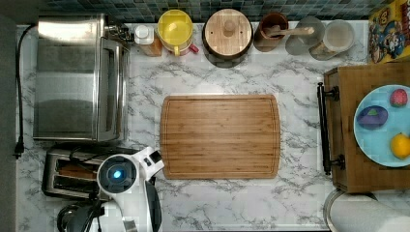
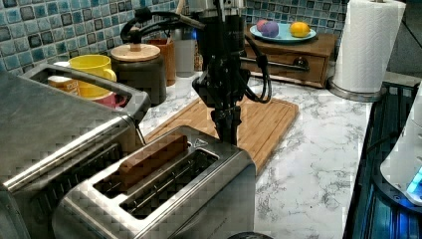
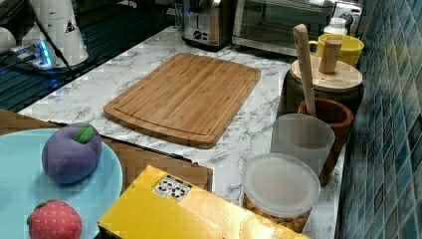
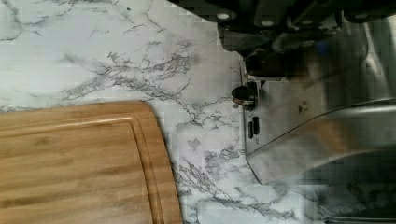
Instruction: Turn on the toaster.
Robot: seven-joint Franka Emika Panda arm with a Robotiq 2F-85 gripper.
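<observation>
The marble bench carries the toaster at the top view's lower left, just beside the toaster oven. It is judged heavy, rigid, slippery steel; only its end lever should be pressed down. The pincer hangs at that end; it is nearly closed.

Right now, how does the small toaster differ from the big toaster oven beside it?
The toaster is much smaller than the toaster oven. The toaster has two open slots on top, one holding bread; the toaster oven has a flat closed top and a long bar handle. Both are shiny steel, side by side on the marble counter.
</observation>
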